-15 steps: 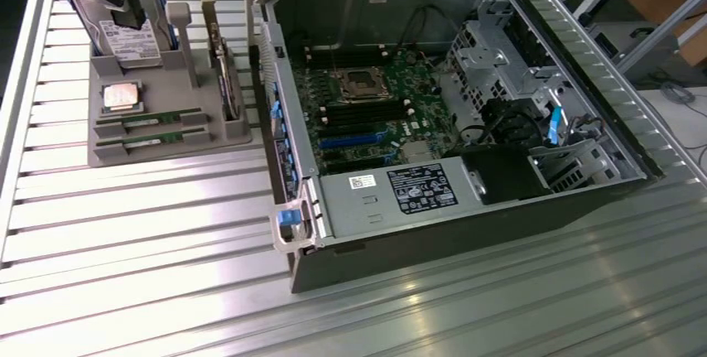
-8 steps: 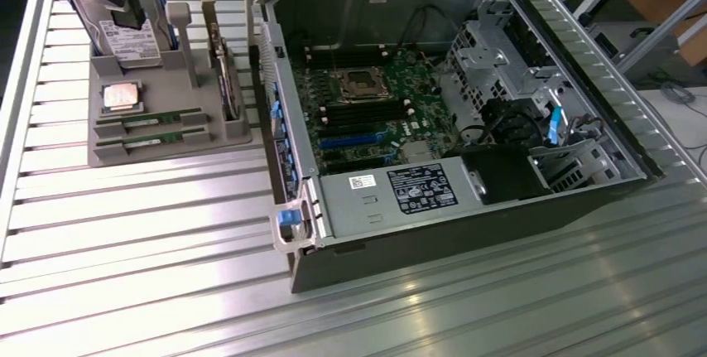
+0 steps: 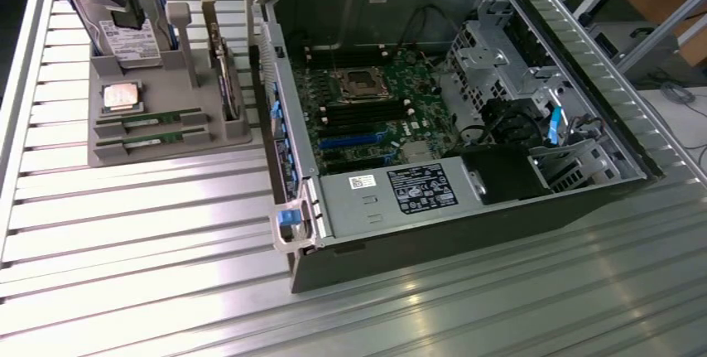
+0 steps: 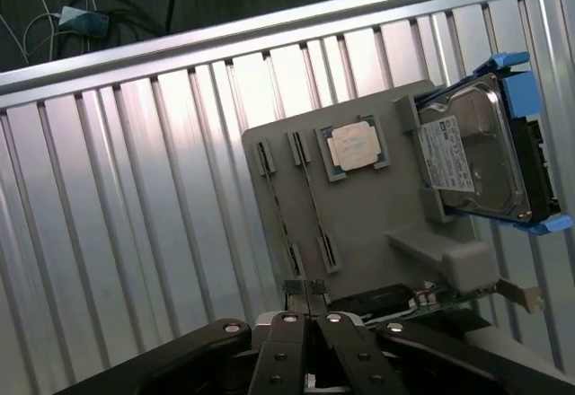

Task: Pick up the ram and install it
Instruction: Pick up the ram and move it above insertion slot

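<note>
Hanging at the upper left of the exterior frame, your black two-finger gripper point(image 4: 310, 296) has its fingers pressed flat together and grips nothing. It sits above the silver hard drive in its blue plastic caddy point(image 3: 132, 41), which stands at the top end of the moulded grey plastic parts tray point(image 3: 165, 156). You will find both memory pieces seated in that tray. The upper long, thin green circuit-board RAM stick point(image 3: 149, 116) and the lower RAM stick point(image 3: 155, 134) lie on edge in two parallel slots, just below the square silver CPU chip point(image 3: 122, 96) and well apart from the gripper. A larger expansion card with a metal bracket point(image 3: 227, 75) stands upright along the tray's right side. Your tray rests on the ribbed aluminium table point(image 3: 165, 249), just beside the open black desktop computer case point(image 3: 442, 249) that occupies the centre and right of the frame, its green motherboard point(image 3: 365, 129) exposed.
</note>
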